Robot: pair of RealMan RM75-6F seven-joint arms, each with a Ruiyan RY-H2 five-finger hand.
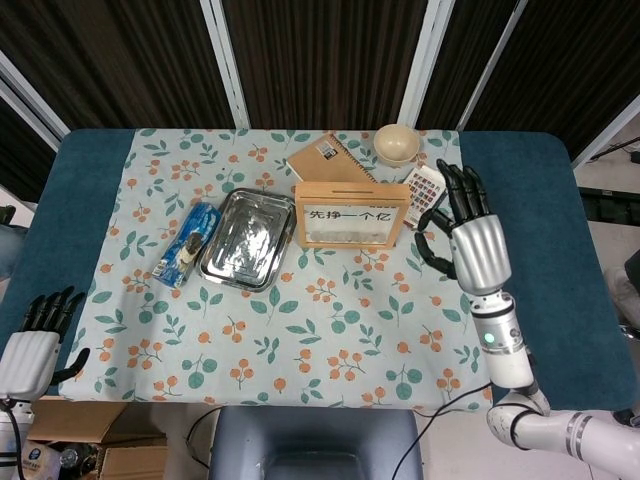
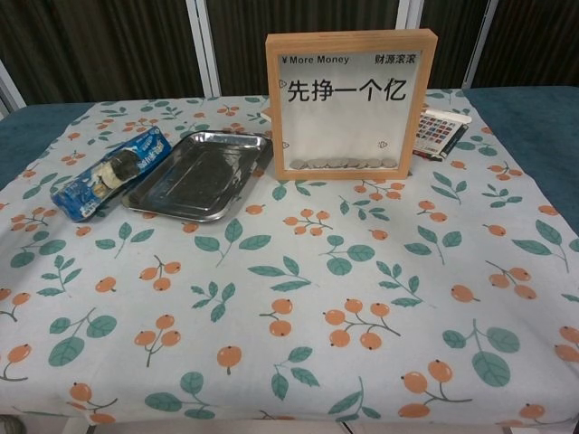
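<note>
My right hand (image 1: 470, 235) hangs at the right of the head view, fingers spread and empty, palm over the cloth (image 1: 300, 340). Its fingertips sit over the near end of the swatch card (image 1: 428, 195), which lies at upper right of centre, just beside the right edge of the frame (image 1: 351, 214). The chest view does not show this hand at all, but it is raised high, and the fingertips hover well above the card.

The way down is my main worry. If I come down blind, I may press the card flat into the cloth and skid it toward the bowl (image 1: 397, 144) at the top, or under the frame's edge. The card looks thin and flat, so I judge that spread fingers will struggle to get beneath it.

The frame stands upright on a narrow base, with coins (image 2: 342, 164) loose at its bottom. My thumb is on that side, and a sideways sweep could tip it back onto the notebook (image 1: 330, 159) behind it.

My left hand (image 1: 32, 345) rests at the lower left, off the cloth, open and holding nothing, well apart from the packet (image 1: 188, 244) and tray (image 1: 246, 238). There is little risk there unless I swing it in carelessly.
</note>
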